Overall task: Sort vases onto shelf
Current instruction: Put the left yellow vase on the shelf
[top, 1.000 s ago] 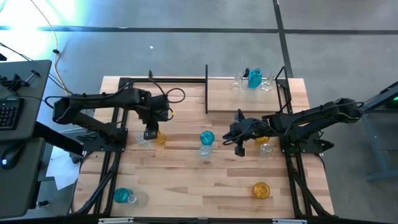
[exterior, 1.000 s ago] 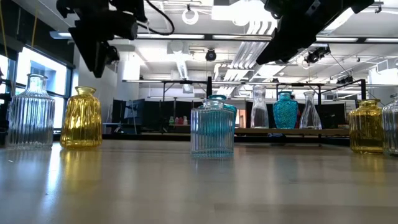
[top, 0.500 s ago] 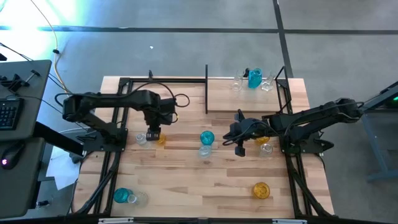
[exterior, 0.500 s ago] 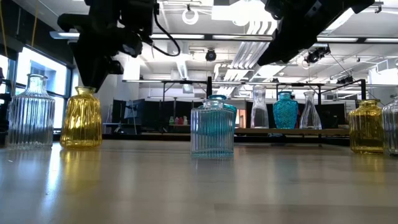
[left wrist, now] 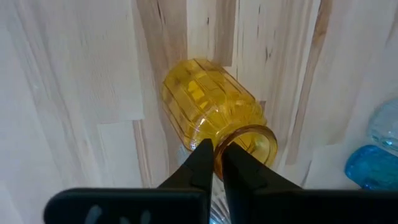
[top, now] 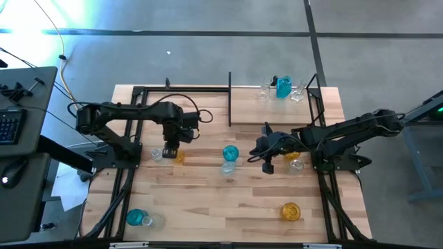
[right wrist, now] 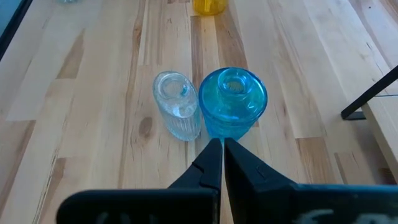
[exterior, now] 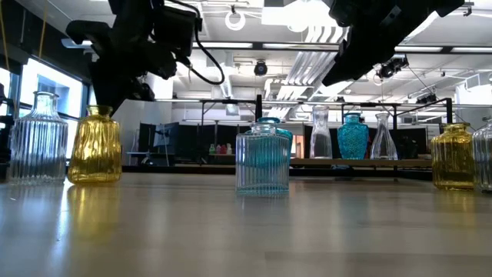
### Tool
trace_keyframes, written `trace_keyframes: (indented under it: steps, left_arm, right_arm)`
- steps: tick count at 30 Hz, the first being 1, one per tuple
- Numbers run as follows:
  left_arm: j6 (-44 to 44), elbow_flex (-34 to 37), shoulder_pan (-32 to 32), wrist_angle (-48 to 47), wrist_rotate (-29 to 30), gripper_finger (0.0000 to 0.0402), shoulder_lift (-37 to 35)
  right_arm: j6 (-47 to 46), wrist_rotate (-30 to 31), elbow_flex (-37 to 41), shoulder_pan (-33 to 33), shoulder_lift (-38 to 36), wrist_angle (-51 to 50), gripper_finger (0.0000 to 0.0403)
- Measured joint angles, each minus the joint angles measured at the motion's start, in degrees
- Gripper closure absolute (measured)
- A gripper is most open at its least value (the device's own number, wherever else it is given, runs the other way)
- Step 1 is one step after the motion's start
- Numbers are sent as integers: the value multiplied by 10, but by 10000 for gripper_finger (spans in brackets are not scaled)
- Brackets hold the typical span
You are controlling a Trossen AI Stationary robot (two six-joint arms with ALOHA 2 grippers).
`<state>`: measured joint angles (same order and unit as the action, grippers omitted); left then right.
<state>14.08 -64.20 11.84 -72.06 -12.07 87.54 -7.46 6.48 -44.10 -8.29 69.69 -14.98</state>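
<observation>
- Since a second ago the left gripper (left wrist: 214, 148) has dropped from above the amber vase (left wrist: 211, 115) onto its neck, and its fingers have come together on the rim — in the low view the vase now leans slightly.
- Left gripper: clamped on the amber vase's rim, 1 finger inside the mouth it seems, the other outside; the belly hangs directly below the fingertips, long axis near upright, tilted a little.
- Just beside that grip stands 1 clear ribbed vase (exterior: 36, 138), close enough to be knocked on the lift.
- From this gripper the shelf (top: 277, 111) lies away across the table toward the far right side, with 3 vases (top: 282, 88) already on it — so the carry likely goes up first, then across.
- Right gripper (right wrist: 217, 152): fingers together, holding nothing, hovering just short of a teal vase (right wrist: 232, 102) and a clear vase (right wrist: 176, 112) that touch each other; it is the arm nearer the shelf.
</observation>
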Motion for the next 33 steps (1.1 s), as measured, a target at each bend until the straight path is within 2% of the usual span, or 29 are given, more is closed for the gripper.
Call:
trace_keyframes:
  steps: [8, 16, 21, 26, 33]
  left_arm:
    - [1, -16, -1, -4, 8, 396, 0]
    - [-39, -128, 1, -16, 5, 397, -1]
    - [-71, -207, 1, -16, -20, 398, 6]
    - [-80, -311, 1, -18, -30, 398, 57]
    - [-75, -468, 10, -16, -30, 398, 184]
  right_arm:
    - [15, 0, 0, 0, 0, -3, 402]
    - [14, 0, 0, 0, 0, -15, 402]
    - [15, 0, 0, 0, -25, -34, 402]
    - [13, 39, 0, 0, -91, -69, 402]
    - [9, 119, -1, 0, -167, -131, 402]
